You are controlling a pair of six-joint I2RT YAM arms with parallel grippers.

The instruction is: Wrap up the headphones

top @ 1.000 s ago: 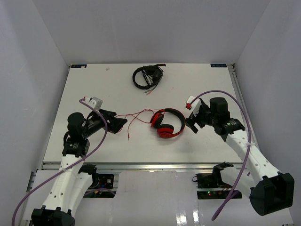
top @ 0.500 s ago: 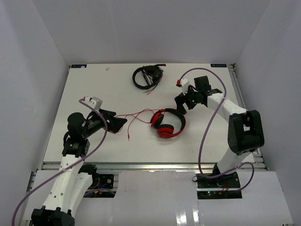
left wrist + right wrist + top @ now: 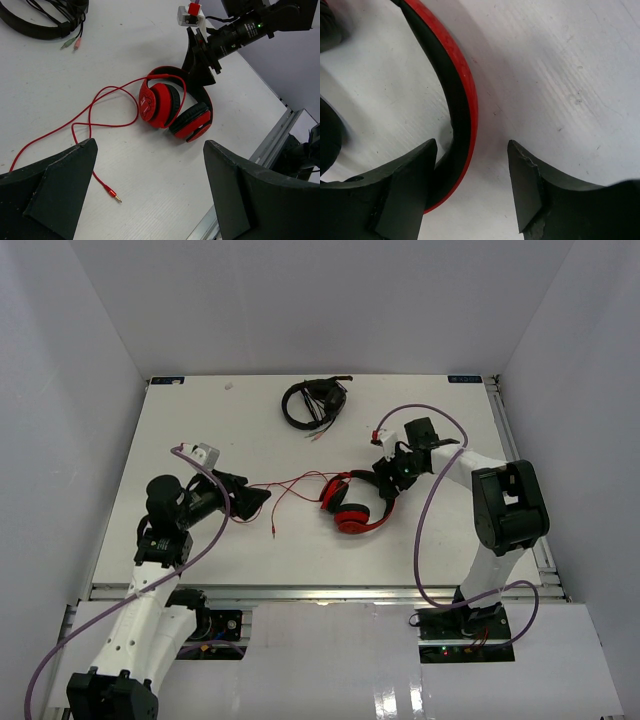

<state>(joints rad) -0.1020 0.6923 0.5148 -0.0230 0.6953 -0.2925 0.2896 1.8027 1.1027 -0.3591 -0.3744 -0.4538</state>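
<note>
The red headphones (image 3: 355, 504) lie flat mid-table, earcups folded together. Their thin red cable (image 3: 290, 485) trails left in loose loops and ends in a plug (image 3: 273, 532). My right gripper (image 3: 386, 486) is open, low at the right side of the headband. In the right wrist view the headband (image 3: 462, 85) passes between the open fingers, against the left one, and the gripper (image 3: 472, 157) is not closed on it. My left gripper (image 3: 258, 500) is open and empty, left of the cable loops. The left wrist view shows the headphones (image 3: 172, 105), the plug (image 3: 114, 195) and the open gripper (image 3: 150, 150).
Smaller black headphones (image 3: 313, 403) with a bundled cable lie at the back of the table, also in the left wrist view (image 3: 45, 17). White walls enclose the table on three sides. A metal rail (image 3: 320, 592) runs along the near edge.
My right arm has swung left from the right side of the table and lowered its open gripper onto the headband. The left arm and the headphones have barely moved.
</note>
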